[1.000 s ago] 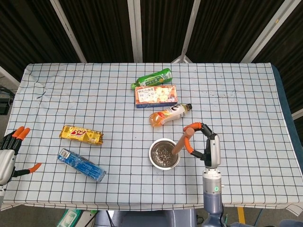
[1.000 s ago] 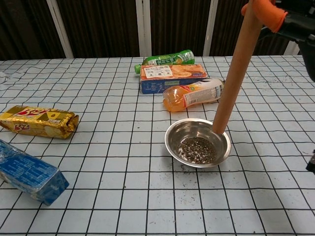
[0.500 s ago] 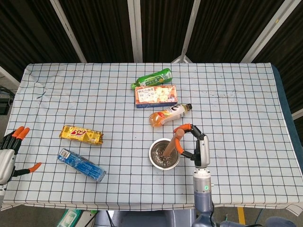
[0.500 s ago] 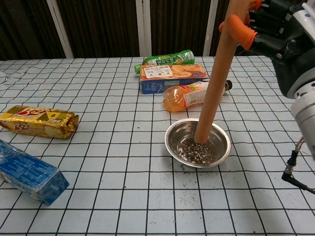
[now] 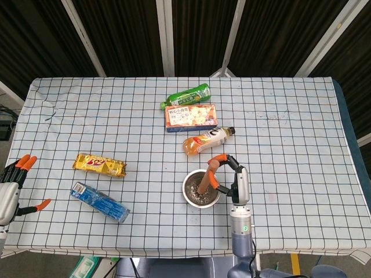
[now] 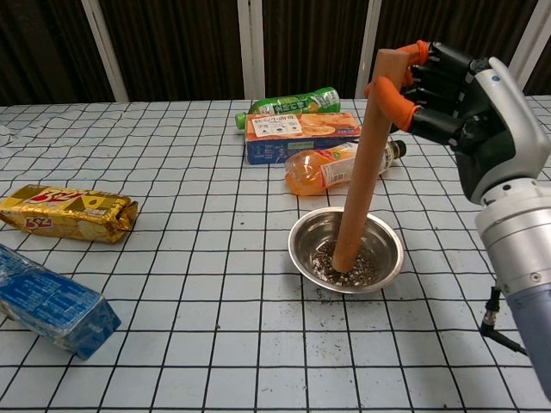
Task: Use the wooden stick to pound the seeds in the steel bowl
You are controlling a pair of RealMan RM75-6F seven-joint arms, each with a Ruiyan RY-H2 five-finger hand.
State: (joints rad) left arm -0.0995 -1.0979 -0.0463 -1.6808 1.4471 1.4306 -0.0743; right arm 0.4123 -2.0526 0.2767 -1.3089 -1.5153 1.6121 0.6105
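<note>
My right hand (image 6: 452, 107) (image 5: 231, 176) grips the top of the wooden stick (image 6: 362, 172) (image 5: 206, 178). The stick leans slightly and its lower end rests in the dark seeds (image 6: 355, 268) inside the steel bowl (image 6: 386, 262) (image 5: 188, 191). The bowl sits on the checked cloth in front of the orange drink bottle (image 6: 340, 166). My left hand (image 5: 13, 185) hangs off the table's left edge with its fingers apart, holding nothing.
A yellow snack packet (image 6: 65, 213) and a blue packet (image 6: 52, 303) lie at the left. An orange biscuit box (image 6: 301, 136) and a green bottle (image 6: 288, 104) lie behind the bowl. Loose seed crumbs dot the cloth (image 6: 215, 344) around the bowl.
My right hand has moved left and down with the stick. The stick's end went from the bowl's right rim into the seeds at the bowl's middle. The left hand has stayed still.
</note>
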